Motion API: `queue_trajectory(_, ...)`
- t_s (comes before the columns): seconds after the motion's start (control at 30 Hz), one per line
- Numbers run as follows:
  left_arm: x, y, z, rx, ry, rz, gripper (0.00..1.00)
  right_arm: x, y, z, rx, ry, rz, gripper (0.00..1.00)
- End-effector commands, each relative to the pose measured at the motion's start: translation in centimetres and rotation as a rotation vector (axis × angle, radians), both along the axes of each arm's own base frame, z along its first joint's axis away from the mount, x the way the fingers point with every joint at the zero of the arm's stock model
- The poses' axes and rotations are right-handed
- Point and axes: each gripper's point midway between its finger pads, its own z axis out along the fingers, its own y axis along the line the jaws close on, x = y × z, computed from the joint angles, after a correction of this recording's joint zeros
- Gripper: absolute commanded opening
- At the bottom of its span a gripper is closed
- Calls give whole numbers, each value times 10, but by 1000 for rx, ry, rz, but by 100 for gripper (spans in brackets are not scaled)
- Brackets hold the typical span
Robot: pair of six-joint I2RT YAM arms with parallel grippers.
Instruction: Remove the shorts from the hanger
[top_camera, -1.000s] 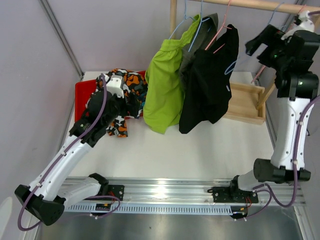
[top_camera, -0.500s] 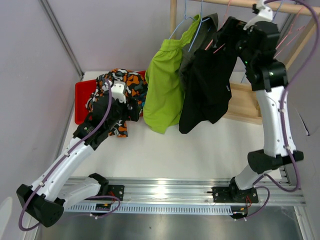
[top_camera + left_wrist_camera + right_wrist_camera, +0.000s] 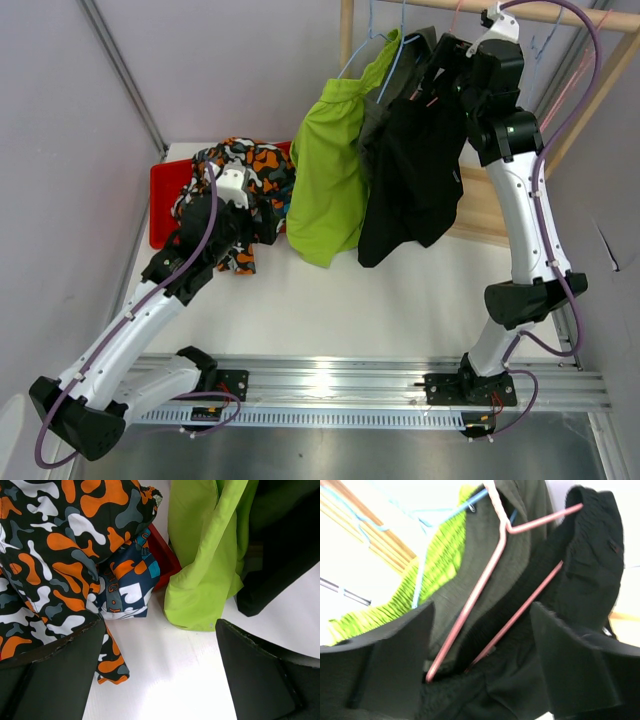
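Observation:
Lime green shorts [image 3: 328,185], dark grey-olive shorts [image 3: 384,105] and black shorts [image 3: 418,175] hang on hangers from the wooden rail [image 3: 560,12]. Orange-black-white patterned shorts [image 3: 245,162] lie heaped on the red tray [image 3: 163,195], with teal-orange-white patterned shorts [image 3: 129,585] beside them. My right gripper [image 3: 440,62] is open at the top of the black shorts [image 3: 590,555]; its jaws stand either side of the pink hanger [image 3: 492,575], not closed on it. My left gripper [image 3: 255,225] is open and empty above the white table, beside the heap and the lime shorts' hem [image 3: 200,605].
The rack's wooden base [image 3: 495,205] sits at the back right, its upright post [image 3: 347,30] behind the lime shorts. Blue hangers [image 3: 420,580] carry the lime and grey-olive shorts. A slanted wooden brace [image 3: 590,85] runs to the right of my right arm.
My right arm has swung left along the rail from its right end to the black shorts' hanger. My left arm has shifted slightly by the heap.

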Motion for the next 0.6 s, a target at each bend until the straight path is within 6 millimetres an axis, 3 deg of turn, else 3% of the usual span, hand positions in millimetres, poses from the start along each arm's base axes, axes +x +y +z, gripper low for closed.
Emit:
queue_trajectory(0.0,0,-2,13,-36,-39,-3,99,11,5,16,22,-82,-9,76)
queue_trajectory(0.07,-1,-2,14,-35,-41,-2,99,19,8,9,24,-69,-6,67)
queue_trajectory(0.33,-1,-1,12,-28,-36,4,99,39,18,-14,40,-29,6,63)
queue_trajectory(0.4,-1,0,12,-28,-36,5,99,41,18,-16,41,-29,-1,56)
queue_trajectory(0.57,0,-2,9,-28,-27,0,99,38,13,-12,38,-37,-19,17)
